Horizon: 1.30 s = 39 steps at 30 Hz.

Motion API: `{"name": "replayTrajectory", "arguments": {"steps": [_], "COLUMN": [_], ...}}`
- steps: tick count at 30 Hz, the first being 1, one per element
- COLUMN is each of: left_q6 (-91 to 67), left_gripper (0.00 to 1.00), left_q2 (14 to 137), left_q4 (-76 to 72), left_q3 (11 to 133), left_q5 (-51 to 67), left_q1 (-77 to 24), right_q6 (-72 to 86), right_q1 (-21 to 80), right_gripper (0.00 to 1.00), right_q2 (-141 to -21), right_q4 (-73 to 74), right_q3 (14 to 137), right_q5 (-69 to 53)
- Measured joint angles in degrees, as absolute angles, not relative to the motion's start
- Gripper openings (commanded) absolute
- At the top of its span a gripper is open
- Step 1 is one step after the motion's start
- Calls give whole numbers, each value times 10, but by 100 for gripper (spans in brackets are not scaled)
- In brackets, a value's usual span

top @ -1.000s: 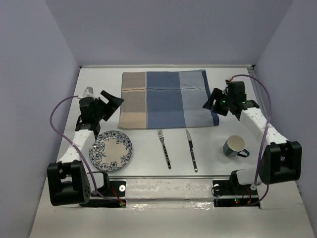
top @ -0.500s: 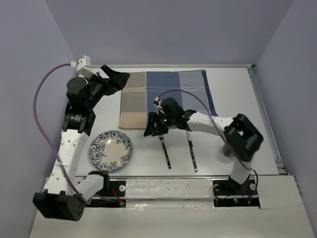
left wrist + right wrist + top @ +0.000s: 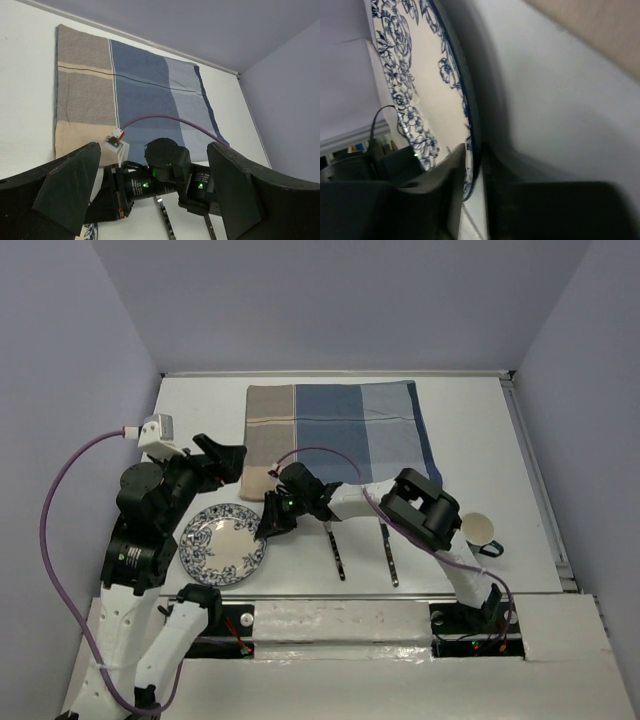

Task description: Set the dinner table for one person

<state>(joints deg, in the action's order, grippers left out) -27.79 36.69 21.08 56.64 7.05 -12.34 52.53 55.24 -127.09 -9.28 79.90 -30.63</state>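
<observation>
Lavender walls (image 3: pixel 350 300) are closing in a white desk (image 3: pixel 200 410), which is filling the floor of the booth from the arms' bases at its near edge to the back wall. A striped blue-and-beige mat (image 3: pixel 335 440) is lying flat at the far middle of the desk. Nearer, a blue-patterned plate (image 3: pixel 215 545) is sitting at the left. A fork (image 3: pixel 336 555) and a knife (image 3: pixel 389 560) are lying side by side at the centre, and a cup (image 3: pixel 478 531) is standing at the right.

The right hand (image 3: pixel 270 523) is hanging low at the plate's right edge, with its arm crossing over the tops of the fork and knife. In the wrist view its fingers (image 3: pixel 454 190) are straddling the plate's rim with little room to spare. Whether they are pinching it cannot be told.

The left hand (image 3: pixel 228 460) is hovering beside the mat's near left corner, its fingers spreading wide and holding nothing.
</observation>
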Motion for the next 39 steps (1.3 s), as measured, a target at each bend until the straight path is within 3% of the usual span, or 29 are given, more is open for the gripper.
{"name": "replayTrajectory", "arguments": {"steps": [1,7,13,17,22,29,39], "left_q6": [-277,-266,-229,-212,-215,-233,-250], "left_gripper": [99,99,99,99,99,99,99], "left_q2": [361,360,409,418,438,514,538], "left_q4": [220,263,311,293,235,179,156], "left_q3": [566,583,734,784,759,678,616], "left_q5": [66,36,-47,-74,-54,1,31], "left_q1": [-124,-128,-143,-151,-152,-157,-165], "right_q6": [531,553,551,550,531,507,499], "right_q1": [554,555,542,476,314,163,143], "right_gripper": [1,0,0,0,0,0,0], "right_q2": [-1279,-1287,-1185,-1080,-1024,-1085,-1211], "right_q4": [-98,-107,-36,-13,-34,-19,13], "right_q3": [806,809,747,725,747,776,827], "right_q5": [-305,-304,-289,-317,-334,-319,-330]}}
